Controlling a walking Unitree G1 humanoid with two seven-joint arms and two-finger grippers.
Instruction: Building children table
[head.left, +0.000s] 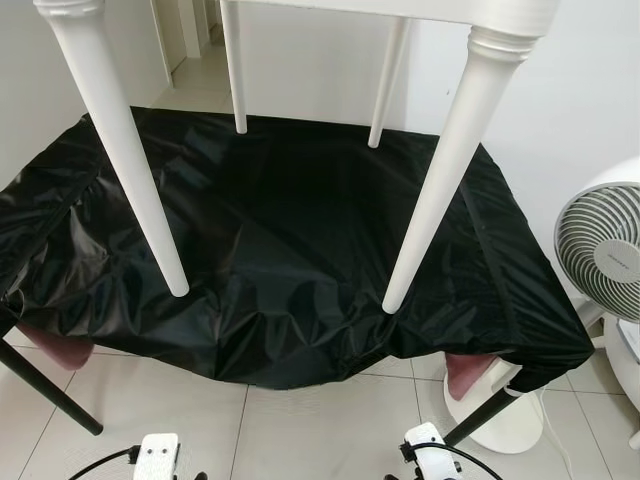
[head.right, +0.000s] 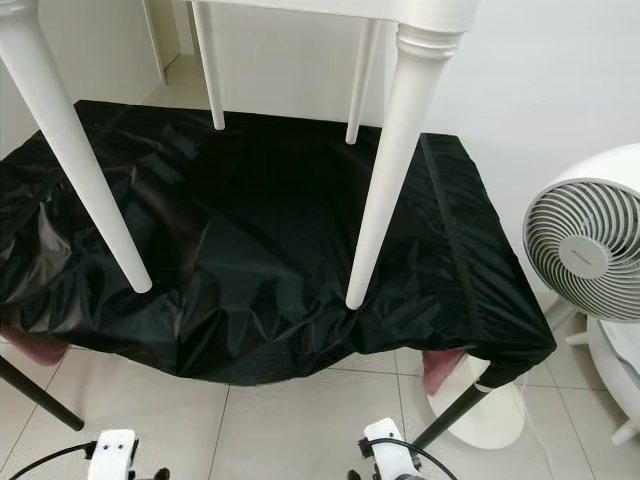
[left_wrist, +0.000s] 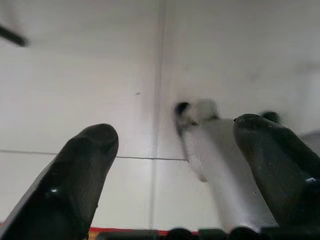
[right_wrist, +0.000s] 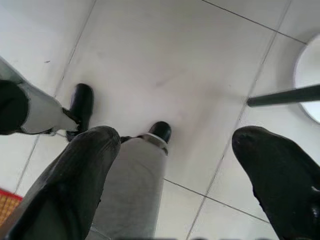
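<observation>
A white children's table (head.left: 400, 8) stands upright on a black cloth (head.left: 290, 230) that covers a low work table. Its top runs along the upper edge of the eye views. Two thick turned legs, one at the front left (head.left: 125, 150) and one at the front right (head.left: 445, 160), rest their tips on the cloth. Two thinner legs (head.left: 234, 70) stand at the back. Both arms hang low over the tiled floor. My left gripper (left_wrist: 175, 130) is open with nothing between its fingers. My right gripper (right_wrist: 176, 135) is open too, above my own grey legs and black feet.
A white fan (head.left: 605, 240) stands at the right, and a round white base (head.left: 505, 420) sits on the floor under the table's corner. Black table legs (head.left: 50, 385) slant down to the tiles. Pink supports (head.left: 465, 375) show under the cloth's front edge. White walls close in behind.
</observation>
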